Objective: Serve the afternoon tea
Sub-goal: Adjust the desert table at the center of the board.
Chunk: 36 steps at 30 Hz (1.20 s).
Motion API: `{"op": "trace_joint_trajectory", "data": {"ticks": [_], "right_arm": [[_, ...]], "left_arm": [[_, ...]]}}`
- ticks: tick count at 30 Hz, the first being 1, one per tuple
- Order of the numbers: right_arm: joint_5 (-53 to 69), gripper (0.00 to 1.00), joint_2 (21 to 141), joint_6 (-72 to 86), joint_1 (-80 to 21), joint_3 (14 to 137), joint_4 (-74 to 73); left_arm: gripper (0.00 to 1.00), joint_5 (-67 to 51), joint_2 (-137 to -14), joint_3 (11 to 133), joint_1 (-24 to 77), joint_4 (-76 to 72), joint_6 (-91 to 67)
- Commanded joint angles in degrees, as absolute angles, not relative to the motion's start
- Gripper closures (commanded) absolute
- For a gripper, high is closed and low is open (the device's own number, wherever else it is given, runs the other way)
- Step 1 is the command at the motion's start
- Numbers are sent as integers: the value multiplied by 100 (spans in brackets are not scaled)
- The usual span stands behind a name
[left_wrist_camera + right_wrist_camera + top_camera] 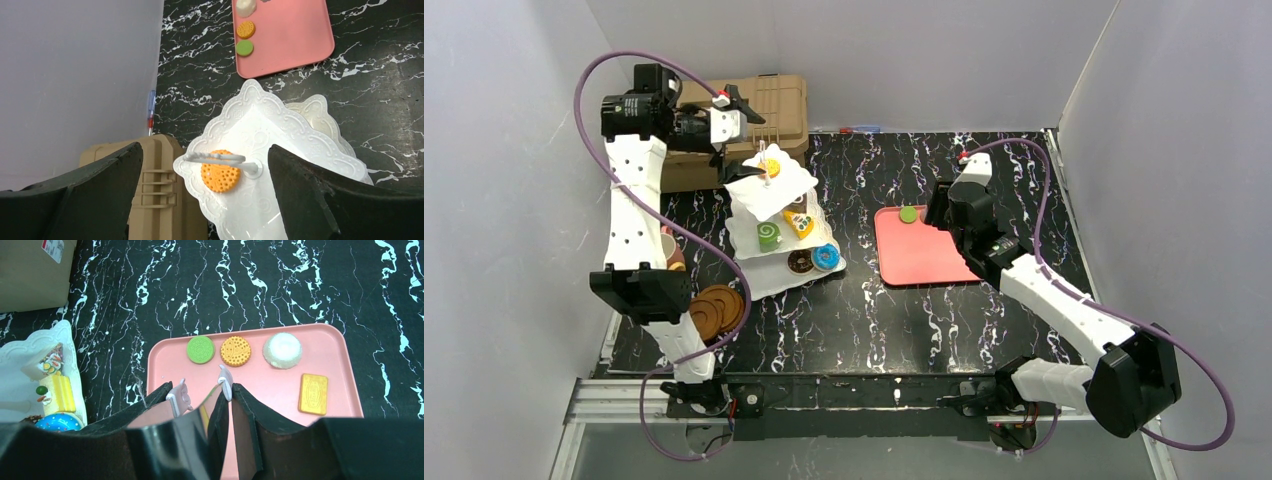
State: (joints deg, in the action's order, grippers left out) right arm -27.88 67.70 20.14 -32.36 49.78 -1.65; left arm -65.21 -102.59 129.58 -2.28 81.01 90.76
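A: Biggest first?
B: Black marbled bench [864, 310], walled on three sides. Bare marble along the near strip, in the lane between stand and tray, and in the far right corner.
A: And the arms?
B: First the left arm [636, 200]: stretched up along the left edge, elbow out by that edge, wrist turned right over the tan case [779, 100]. Then the right arm [1064, 300]: slanted in from the near-right corner, wrist pitched down at the tray's right edge.
A: Next down?
B: White three-tier stand [759, 272], left of centre, far corner just beside the case. Pink tray [924, 260], right of centre, apart from the stand. Brown saucers [719, 310], overlapping, near the left edge beside the left arm.
A: Grip?
B: For the left fingers [320, 195]: spread wide over the top plate [300, 150], either side of the wire loop [215, 158], closed on neither. For the right fingers [280, 435]: clamped on shiny tongs [192, 422], white tips just short of the biscuit row.
A: Smallest?
B: One orange cracker [220, 178] on the top plate, under the loop. Along the tray's far edge: green biscuit [200, 349], orange biscuit [235, 351], white dome [282, 350]. Nearer the right rim, a yellow bar [313, 393]. On the lower tiers: green roll [768, 236], brown doughnut [800, 262], blue doughnut [826, 257].
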Motion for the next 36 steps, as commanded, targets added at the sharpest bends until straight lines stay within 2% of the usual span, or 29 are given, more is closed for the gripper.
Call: {"op": "trace_joint_trajectory", "data": {"ticks": [1,6,9,12,17,22,33,36], "right_arm": [[-2726,46,6572,2109,-3217,5300,-162],[-2699,47,6536,2143,-3216,5307,-211],[-2729,47,6505,2124,-3217,5309,-248],[-2797,47,6556,2103,-3217,5247,-235],[-2982,46,6914,2068,-3208,5163,-120],[-2981,46,7081,2076,-3174,5141,-53],[-2927,46,6995,2056,-3147,5199,-53],[-2905,46,6957,2072,-3146,5177,-53]], "left_arm": [[9,-6780,-10305,13238,-89,8196,9049],[22,-6545,-10464,13231,-87,8281,9254],[31,-6456,-10678,13557,-85,8922,9663],[33,-6337,-10802,13787,160,9612,10086],[43,-6413,-10499,13195,280,9313,10015],[55,-6328,-10476,13203,334,9218,9805],[65,-6564,-10179,13043,349,8599,9013],[87,-6617,-10010,12858,398,8177,8429]]}}
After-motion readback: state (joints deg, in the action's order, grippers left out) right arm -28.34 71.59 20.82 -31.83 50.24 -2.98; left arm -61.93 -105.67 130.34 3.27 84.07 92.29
